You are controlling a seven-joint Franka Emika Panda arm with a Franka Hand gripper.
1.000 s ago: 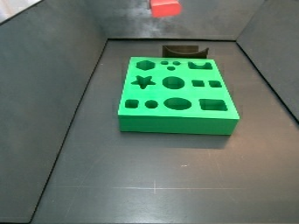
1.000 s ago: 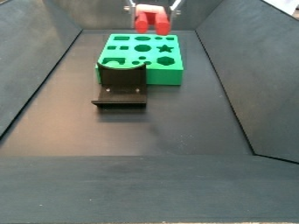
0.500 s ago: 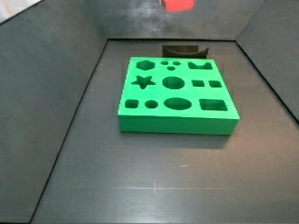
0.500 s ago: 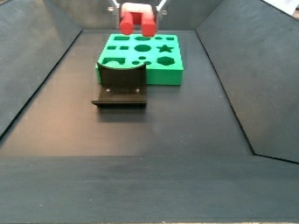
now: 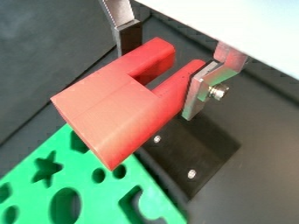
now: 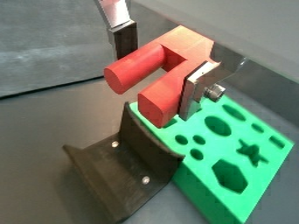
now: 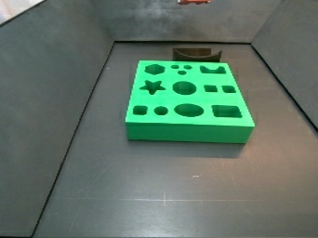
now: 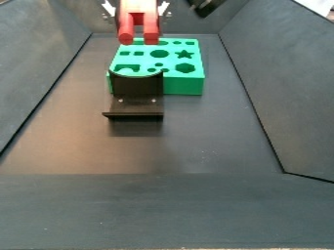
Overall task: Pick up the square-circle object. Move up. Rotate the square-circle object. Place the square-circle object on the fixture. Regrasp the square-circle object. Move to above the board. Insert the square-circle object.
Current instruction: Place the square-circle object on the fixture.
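Pincer (image 6: 158, 74) high in the air — fingers clamped on the square-circle object (image 6: 163, 70), its round and square prongs pointing outward in a wrist view. The red piece (image 8: 137, 23) hangs above the far end of the board (image 8: 160, 66); the fixture (image 8: 135, 98) stands just beside the board — bare.
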